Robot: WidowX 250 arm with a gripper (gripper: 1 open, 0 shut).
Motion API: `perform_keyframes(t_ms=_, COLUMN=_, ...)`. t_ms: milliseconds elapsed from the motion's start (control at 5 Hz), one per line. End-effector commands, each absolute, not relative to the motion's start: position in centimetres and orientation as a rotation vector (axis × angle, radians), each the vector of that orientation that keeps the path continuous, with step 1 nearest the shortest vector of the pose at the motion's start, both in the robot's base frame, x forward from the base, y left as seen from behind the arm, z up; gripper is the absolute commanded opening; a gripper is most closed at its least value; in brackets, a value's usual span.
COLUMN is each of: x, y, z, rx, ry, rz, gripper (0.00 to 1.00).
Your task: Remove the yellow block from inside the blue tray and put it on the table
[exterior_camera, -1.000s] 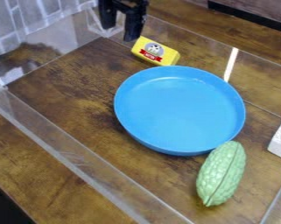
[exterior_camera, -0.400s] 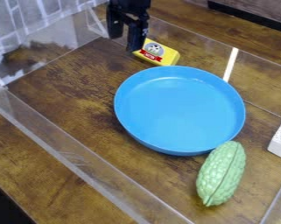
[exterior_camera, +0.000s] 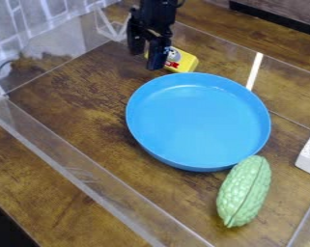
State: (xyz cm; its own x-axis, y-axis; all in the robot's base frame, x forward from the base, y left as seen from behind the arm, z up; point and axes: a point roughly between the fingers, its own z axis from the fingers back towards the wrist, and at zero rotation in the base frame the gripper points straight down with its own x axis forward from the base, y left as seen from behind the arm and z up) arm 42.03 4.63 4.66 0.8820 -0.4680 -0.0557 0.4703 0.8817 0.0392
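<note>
The yellow block (exterior_camera: 182,62) sits on the dark wood table (exterior_camera: 73,108), outside the blue tray (exterior_camera: 199,122) and just beyond its far rim. The robot's black gripper (exterior_camera: 147,58) hovers beside the block, fingers apart. A green gourd-shaped vegetable (exterior_camera: 243,192) lies by the tray's near side.

No readable text, brand, number or sign anywhere; too small and blurred to tell.

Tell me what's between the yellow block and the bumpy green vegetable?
The blue tray lies between the yellow block and the green vegetable, in the camera view.
</note>
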Motion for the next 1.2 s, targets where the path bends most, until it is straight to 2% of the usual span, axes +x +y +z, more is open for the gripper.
perform_keyframes(t_ms=0, x=42.6, y=5.3, z=8.0, rx=0.084, ry=-0.031, rz=-0.514, gripper=1.00)
perform_keyframes(t_ms=200, x=42.7, y=6.2, z=7.6, rx=0.084, ry=-0.039, rz=-0.585, gripper=1.00)
perform_keyframes(t_ms=400, x=43.1, y=5.1, z=7.6, rx=0.086, ry=-0.050, rz=-0.653, gripper=1.00)
perform_keyframes(t_ms=600, x=44.1, y=4.7, z=5.7, rx=0.099, ry=-0.060, rz=-0.679, gripper=1.00)
perform_keyframes(t_ms=1000, x=45.1, y=3.6, z=4.6, rx=0.114, ry=-0.076, rz=-0.688, gripper=1.00)
